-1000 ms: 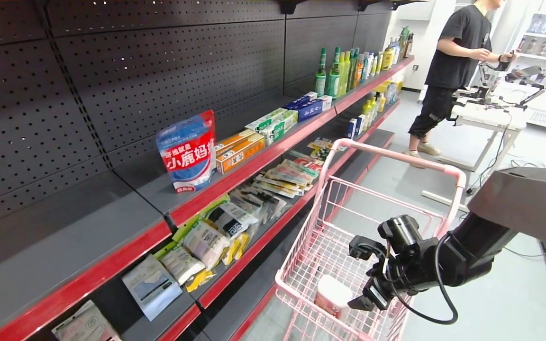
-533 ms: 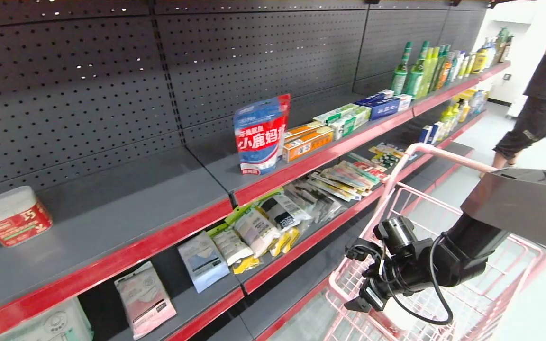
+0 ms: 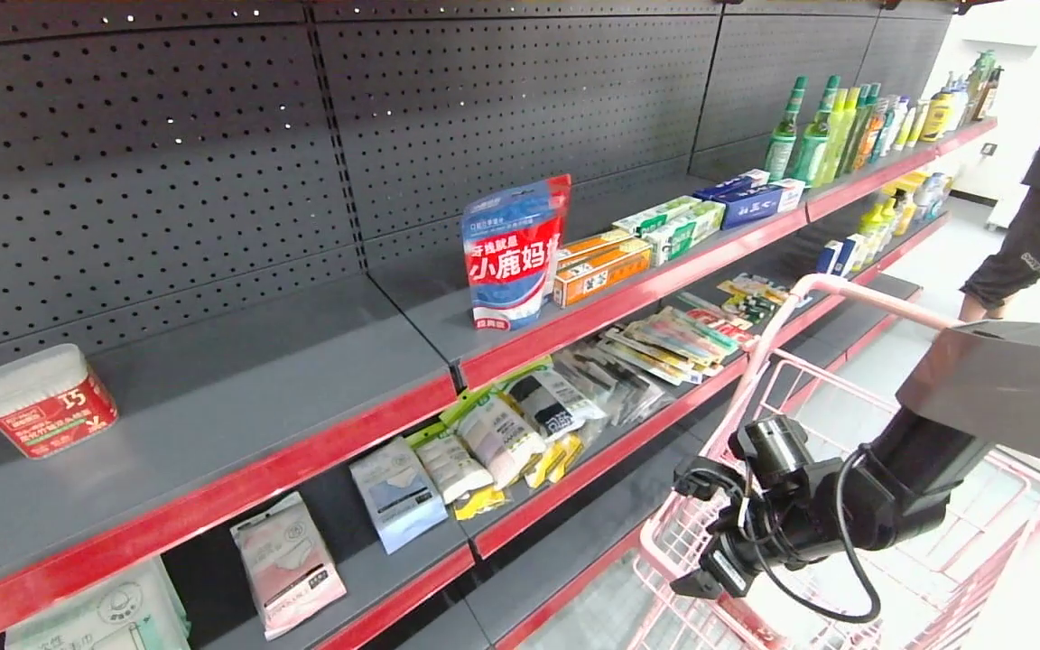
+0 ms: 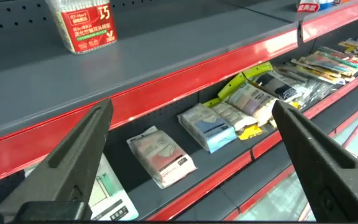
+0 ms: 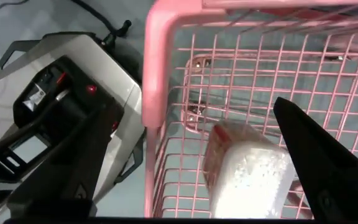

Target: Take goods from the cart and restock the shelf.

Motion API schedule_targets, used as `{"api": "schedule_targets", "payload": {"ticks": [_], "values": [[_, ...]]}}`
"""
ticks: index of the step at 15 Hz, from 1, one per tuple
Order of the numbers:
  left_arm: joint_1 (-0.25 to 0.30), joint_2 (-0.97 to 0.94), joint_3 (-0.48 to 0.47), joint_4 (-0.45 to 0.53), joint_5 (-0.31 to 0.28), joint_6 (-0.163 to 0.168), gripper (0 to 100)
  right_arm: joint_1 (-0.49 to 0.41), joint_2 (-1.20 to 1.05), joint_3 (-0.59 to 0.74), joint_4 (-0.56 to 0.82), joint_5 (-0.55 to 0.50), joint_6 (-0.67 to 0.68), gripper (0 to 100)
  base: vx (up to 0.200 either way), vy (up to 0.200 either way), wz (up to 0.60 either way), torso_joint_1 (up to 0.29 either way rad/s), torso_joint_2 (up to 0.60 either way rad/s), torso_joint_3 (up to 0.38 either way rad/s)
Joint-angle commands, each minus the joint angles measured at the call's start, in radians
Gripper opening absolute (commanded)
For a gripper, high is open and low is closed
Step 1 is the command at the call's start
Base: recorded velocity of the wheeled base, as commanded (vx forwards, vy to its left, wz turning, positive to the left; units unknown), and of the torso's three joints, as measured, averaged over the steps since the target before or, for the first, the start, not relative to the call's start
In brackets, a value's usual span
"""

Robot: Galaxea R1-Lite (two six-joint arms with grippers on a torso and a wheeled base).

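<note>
I'm at the pick-up step. My right gripper (image 5: pixel 194 106) hangs over the near corner of the pink wire shopping cart (image 3: pixel 845 302), its fingers spread wide with nothing between them. The piece to fetch, a white plastic tub with a red label (image 5: pixel 253 174), sits low in the basket close to that corner, just inside the thick pink rim. I can't say for sure whether it stands upright or lies tipped.

The next move, as I judge it, is to come straight down inside the rim, set the fingers astride the tub and close on its body. The rim and the wire wall beside it are what I'd most likely catch a finger on, so I'd shift inward from the corner first.

My left gripper (image 4: pixel 191 104) is also wide open and empty, facing the grey shelf board with a red front edge (image 3: pixel 213 388). A matching white tub with a red label (image 3: pixel 41 402) already stands toward that board's left end, and a blue and red stand-up pouch (image 3: pixel 513 251) stands on the next board to the right. The bare stretch between them looks the natural drop spot. Flat packets (image 3: pixel 484 442) crowd the board below.
</note>
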Motion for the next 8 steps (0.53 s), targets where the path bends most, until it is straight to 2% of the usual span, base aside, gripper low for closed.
{"api": "schedule_targets", "payload": {"ticks": [1,6,8], "values": [[0.0,0.0,0.0,0.0,0.0,0.0,100,-0.004,-0.034,0.02,-0.003,-0.001,0.003,100,0.0,0.0,-0.6,-0.002,0.01,0.012],[0.0,0.0,0.0,0.0,0.0,0.0,100,-0.05,-0.071,0.091,-0.006,-0.001,-0.005,100,0.0,0.0,-0.6,0.0,0.01,0.002],[0.0,0.0,0.0,0.0,0.0,0.0,100,-0.056,-0.067,0.099,-0.006,-0.001,-0.007,100,0.0,0.0,0.0,0.0,0.0,0.0]]}}
